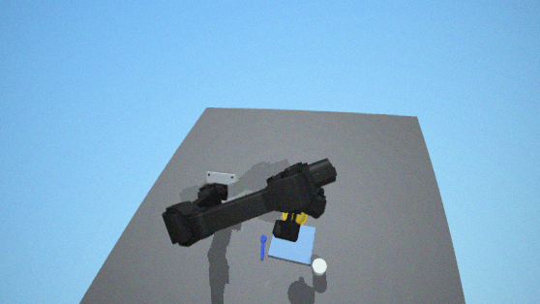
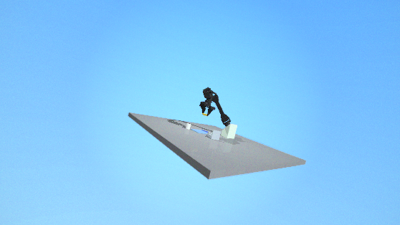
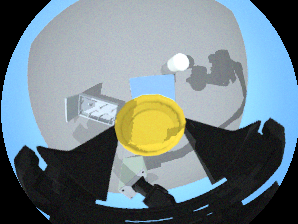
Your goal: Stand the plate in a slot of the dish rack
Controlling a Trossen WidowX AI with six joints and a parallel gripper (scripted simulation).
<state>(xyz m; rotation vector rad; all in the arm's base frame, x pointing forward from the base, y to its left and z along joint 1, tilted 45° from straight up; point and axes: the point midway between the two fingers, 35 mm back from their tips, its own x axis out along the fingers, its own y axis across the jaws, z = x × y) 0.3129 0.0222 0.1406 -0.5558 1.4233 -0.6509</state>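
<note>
The yellow round plate (image 1: 302,219) (image 2: 204,115) (image 3: 150,135) is held up in the air, roughly flat. My gripper (image 1: 294,218) (image 2: 205,114) (image 3: 151,125) is shut on it, with one finger at each side of its rim. The grey dish rack (image 2: 216,135) (image 3: 73,109) stands on the table; in the wrist view it lies left of the plate, with rails and slots facing up. In the top view the arm hides the rack. The plate is clear above the table and apart from the rack.
A light-blue square mat (image 1: 295,252) (image 2: 198,131) (image 3: 152,86) lies below the plate. A white cylinder (image 1: 319,265) (image 2: 188,126) (image 3: 178,62) stands by its corner. A blue spoon-like utensil (image 1: 262,248) lies beside the mat. The pale base block (image 2: 229,131) (image 3: 133,167) stands under the arm.
</note>
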